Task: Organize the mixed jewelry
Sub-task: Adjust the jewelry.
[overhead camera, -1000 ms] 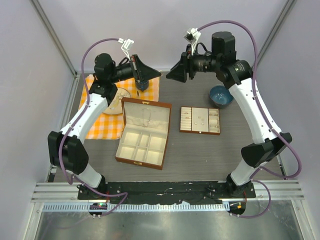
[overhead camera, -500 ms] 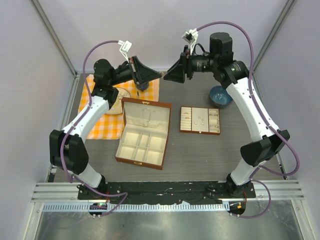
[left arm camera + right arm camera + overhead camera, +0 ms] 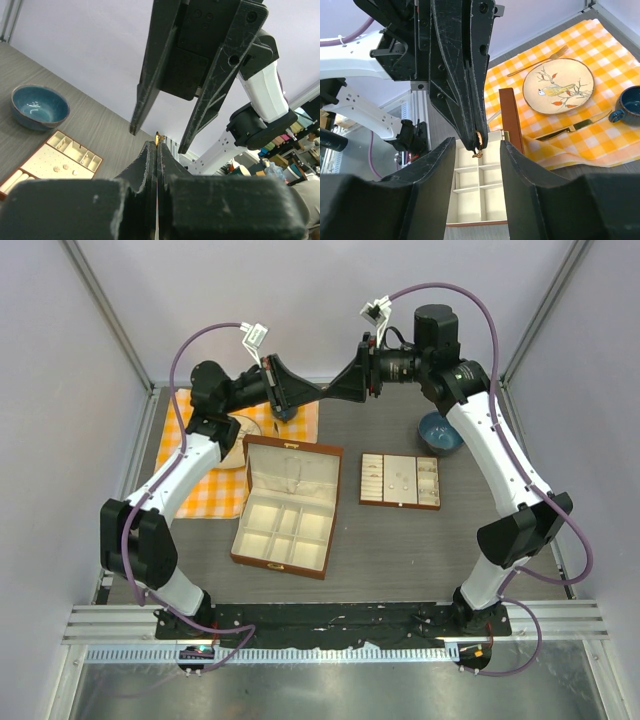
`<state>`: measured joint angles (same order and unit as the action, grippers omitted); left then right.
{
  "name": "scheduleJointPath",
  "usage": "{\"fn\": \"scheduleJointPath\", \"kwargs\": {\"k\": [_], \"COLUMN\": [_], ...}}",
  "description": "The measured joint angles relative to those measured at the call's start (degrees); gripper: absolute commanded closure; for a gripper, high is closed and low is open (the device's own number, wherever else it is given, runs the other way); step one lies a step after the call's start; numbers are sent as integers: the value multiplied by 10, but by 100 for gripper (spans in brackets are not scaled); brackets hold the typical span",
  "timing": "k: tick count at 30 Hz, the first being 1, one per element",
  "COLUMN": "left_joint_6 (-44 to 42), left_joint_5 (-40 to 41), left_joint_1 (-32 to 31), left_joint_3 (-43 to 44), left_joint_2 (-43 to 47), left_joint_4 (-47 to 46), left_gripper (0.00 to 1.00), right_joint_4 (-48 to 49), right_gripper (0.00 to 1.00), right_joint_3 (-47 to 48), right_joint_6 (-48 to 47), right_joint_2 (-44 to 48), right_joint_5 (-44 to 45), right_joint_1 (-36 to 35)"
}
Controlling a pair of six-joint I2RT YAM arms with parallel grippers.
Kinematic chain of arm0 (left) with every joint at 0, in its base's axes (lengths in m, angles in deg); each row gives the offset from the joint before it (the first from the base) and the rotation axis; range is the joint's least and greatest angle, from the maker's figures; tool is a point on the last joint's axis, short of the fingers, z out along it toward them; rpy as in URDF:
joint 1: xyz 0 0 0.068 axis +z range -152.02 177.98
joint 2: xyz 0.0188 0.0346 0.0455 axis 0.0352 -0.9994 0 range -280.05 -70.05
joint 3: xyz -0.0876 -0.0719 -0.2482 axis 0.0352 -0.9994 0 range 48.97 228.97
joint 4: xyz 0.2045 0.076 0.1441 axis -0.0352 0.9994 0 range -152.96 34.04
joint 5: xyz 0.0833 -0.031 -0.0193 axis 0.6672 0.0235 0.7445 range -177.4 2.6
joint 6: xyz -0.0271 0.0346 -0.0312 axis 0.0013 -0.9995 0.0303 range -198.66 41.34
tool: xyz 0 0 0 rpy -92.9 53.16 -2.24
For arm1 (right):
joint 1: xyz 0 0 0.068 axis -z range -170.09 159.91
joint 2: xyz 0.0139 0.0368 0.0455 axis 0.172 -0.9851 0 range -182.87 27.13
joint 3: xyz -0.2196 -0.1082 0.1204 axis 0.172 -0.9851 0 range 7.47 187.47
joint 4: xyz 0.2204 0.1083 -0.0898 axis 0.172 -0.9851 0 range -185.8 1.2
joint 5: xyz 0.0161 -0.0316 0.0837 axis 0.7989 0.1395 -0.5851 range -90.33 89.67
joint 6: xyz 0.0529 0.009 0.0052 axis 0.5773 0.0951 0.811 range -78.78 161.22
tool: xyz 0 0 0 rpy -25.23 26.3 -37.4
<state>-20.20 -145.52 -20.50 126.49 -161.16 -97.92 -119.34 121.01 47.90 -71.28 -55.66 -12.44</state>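
Note:
High above the back of the table my left gripper (image 3: 316, 389) is shut on a tiny gold ring (image 3: 159, 136), which pokes out of its tips. My right gripper (image 3: 330, 392) faces it tip to tip and is open. In the right wrist view its two fingers (image 3: 440, 165) stand either side of the ring (image 3: 477, 141) without touching it. Below lies the open brown jewelry box (image 3: 280, 563) with cream compartments. A flat brown tray (image 3: 400, 504) to its right carries a few tiny pieces.
A blue bowl (image 3: 440, 430) stands at the back right. At the back left an orange checked cloth (image 3: 215, 495) carries a bird plate (image 3: 559, 86), a fork (image 3: 537, 61), a knife (image 3: 570, 127) and a dark blue cup (image 3: 627, 102). The upright box lid (image 3: 510, 115) is below the grippers.
Both arms have closed in on each other. The right gripper moved left until its open fingers straddle the left gripper's tip and the ring. The left gripper stayed shut.

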Motion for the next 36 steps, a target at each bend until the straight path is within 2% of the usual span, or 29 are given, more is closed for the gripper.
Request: {"fn": "scheduleJointPath", "kwargs": {"k": [5,9,18,28,34,36], "left_joint_6": [2,7,12,12,12,12], "left_joint_5": [0,0,0,0,0,1], "left_joint_1": [0,0,0,0,0,0], "left_joint_3": [0,-1,-5,-9,-10,-10], "left_joint_2": [0,0,4,4,5,5], "left_joint_4": [-5,-11,-17,-21,-26,-26], "left_gripper": [100,100,100,100,100,85], "right_joint_4": [6,6,7,8,10,10], "right_gripper": [64,64,74,93,99,99], "right_joint_3": [0,0,-2,-3,-3,-3], "right_joint_6": [6,8,8,9,11,11], "right_joint_2": [0,0,0,0,0,0], "right_joint_5": [-11,-16,-20,-27,-29,-29], "right_joint_1": [0,0,0,0,0,0]}}
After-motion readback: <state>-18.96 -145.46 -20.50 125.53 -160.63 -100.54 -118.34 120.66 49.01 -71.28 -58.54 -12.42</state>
